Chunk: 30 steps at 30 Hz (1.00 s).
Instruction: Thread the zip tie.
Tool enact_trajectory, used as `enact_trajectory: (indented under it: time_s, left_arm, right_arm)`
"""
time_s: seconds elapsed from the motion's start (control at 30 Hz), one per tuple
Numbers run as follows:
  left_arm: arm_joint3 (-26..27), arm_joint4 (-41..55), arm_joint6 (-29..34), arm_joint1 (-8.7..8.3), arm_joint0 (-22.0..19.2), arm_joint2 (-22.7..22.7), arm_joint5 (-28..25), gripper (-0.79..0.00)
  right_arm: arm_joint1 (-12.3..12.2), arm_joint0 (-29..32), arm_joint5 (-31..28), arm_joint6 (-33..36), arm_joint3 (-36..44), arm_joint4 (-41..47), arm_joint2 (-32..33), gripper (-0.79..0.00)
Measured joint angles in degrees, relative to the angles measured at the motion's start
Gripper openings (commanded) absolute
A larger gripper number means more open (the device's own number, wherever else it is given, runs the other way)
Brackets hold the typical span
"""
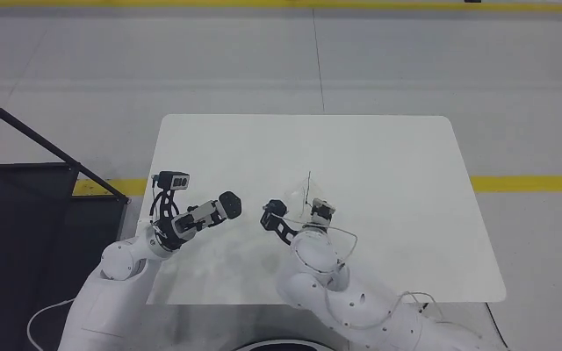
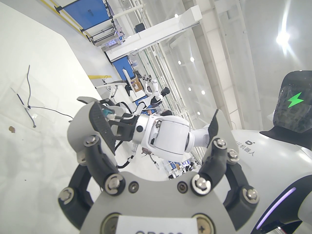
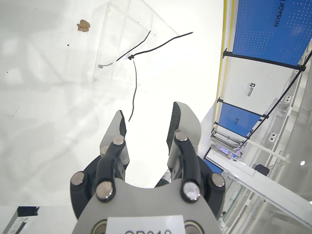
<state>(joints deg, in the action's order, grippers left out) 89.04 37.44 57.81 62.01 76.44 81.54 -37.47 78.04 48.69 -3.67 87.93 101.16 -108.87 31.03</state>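
Zip tie (image 3: 130, 57) lies straight ahead of the right gripper (image 3: 148, 110), which is half open and empty. The tie's loose tail ends near one fingertip (image 3: 117, 127) and runs away to the head on the clear stand (image 3: 109, 44). Left gripper (image 2: 153, 108), open and empty, is farther.

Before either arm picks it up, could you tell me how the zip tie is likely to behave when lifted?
The zip tie is thin and its strap already curves, so it will probably flex and droop rather than stay straight. It looks very light, so even a slight nudge would likely shift it.
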Motion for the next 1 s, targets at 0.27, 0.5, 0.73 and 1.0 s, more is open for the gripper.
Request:
enact_trajectory:
  time_s: [0.27,0.5,0.73,1.0]
  left_arm:
    - [0.0,0.0,0.0,0.00,0.0,0.0,0.0,0.000]
    - [3.6,-7.0,-5.6,0.09,1.4,0.5,-1.1,0.000]
    - [6.5,-15.9,-15.4,0.58,4.1,1.0,-5.6,0.000]
    - [7.5,-20.5,-25.0,1.14,6.4,1.9,-8.6,-0.001]
  right_arm:
    - [-3.4,12.9,3.2,-11.0,14.6,-4.6,11.9,0.000]
    - [-6.0,27.6,8.9,-32.2,23.1,-1.5,26.5,0.000]
    - [-6.5,37.9,19.9,-49.5,25.1,-3.0,33.4,0.000]
    - [-6.5,40.7,21.1,-56.2,26.6,-0.5,37.0,-0.001]
